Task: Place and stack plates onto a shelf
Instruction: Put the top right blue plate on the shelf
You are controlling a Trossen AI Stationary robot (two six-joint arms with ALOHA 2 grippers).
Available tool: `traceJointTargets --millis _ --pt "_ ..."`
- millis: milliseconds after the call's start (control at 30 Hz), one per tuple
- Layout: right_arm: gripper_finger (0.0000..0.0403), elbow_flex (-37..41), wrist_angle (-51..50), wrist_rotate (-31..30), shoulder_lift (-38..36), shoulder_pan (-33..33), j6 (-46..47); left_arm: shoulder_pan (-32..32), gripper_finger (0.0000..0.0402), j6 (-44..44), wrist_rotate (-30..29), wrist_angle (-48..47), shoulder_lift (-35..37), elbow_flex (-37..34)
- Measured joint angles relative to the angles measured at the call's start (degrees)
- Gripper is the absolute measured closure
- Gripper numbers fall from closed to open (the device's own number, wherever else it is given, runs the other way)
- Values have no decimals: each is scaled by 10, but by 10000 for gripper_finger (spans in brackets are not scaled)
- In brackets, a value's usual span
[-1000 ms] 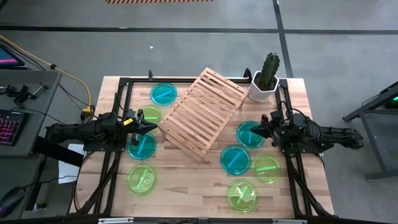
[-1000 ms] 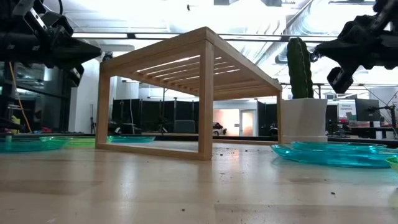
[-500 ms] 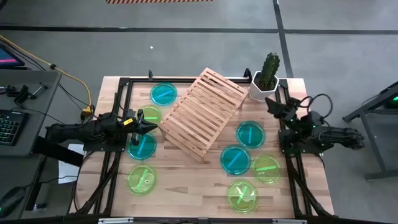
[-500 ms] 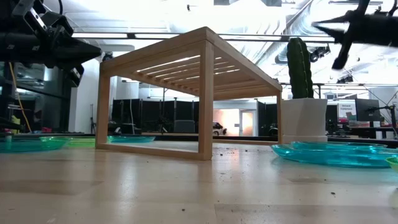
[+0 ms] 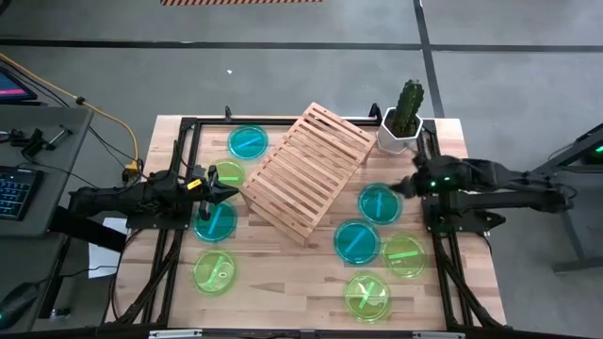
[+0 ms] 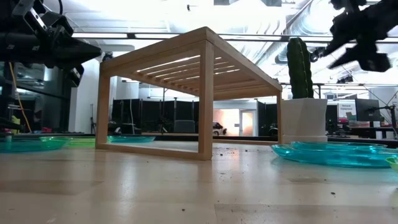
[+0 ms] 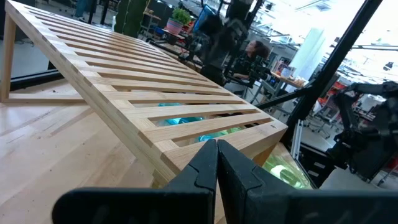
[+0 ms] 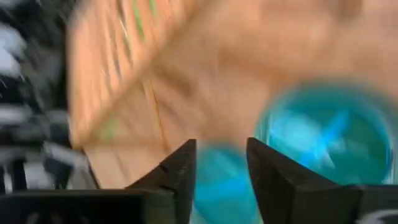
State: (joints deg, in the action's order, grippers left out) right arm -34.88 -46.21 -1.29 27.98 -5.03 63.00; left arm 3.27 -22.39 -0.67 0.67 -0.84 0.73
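The wooden slatted shelf [image 5: 306, 171] stands on its legs, askew in the middle of the table. Around it, flat on the table, lie teal plates [image 5: 247, 142] [image 5: 215, 221] [image 5: 379, 202] [image 5: 356, 241] and green plates [image 5: 214, 273] [image 5: 403, 256] [image 5: 366, 296]. My left gripper [image 5: 226, 185] is shut and empty. It hovers at the shelf's left edge, over a green plate [image 5: 229, 173], and its wrist view looks across the slats [image 7: 124, 93]. My right gripper [image 8: 221, 155] is open and empty. It hangs in the air [image 5: 405, 185] by the right edge of a teal plate.
A white pot with a cactus [image 5: 400, 121] stands at the far right corner, close behind my right arm. Black frame rails [image 5: 179, 235] [image 5: 443, 264] run along both sides of the table. Bare wood lies along the near edge [image 5: 283, 292].
My right gripper has swung up and toward the far edge near the cactus, then come back down beside the teal plate. In the low view its fingers met in a point a second ago and now stand apart.
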Motion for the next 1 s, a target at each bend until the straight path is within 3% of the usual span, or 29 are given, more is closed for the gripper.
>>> traceJointTargets --millis 100,200,400,567,800,1000 --pt "249 -3 -33 48 48 23 34 0 401 0 0 0 0 0" --pt "233 1 -52 57 85 63 120 0 401 0 0 0 0 0" --pt "230 2 -135 -14 145 168 324 0 401 0 0 0 0 0" --pt "231 2 -139 -102 194 238 453 0 401 0 0 0 0 0" --pt "231 2 -144 -90 301 282 562 0 401 0 0 0 0 0" --pt "231 2 -143 -125 380 298 647 0 401 0 0 0 0 0"
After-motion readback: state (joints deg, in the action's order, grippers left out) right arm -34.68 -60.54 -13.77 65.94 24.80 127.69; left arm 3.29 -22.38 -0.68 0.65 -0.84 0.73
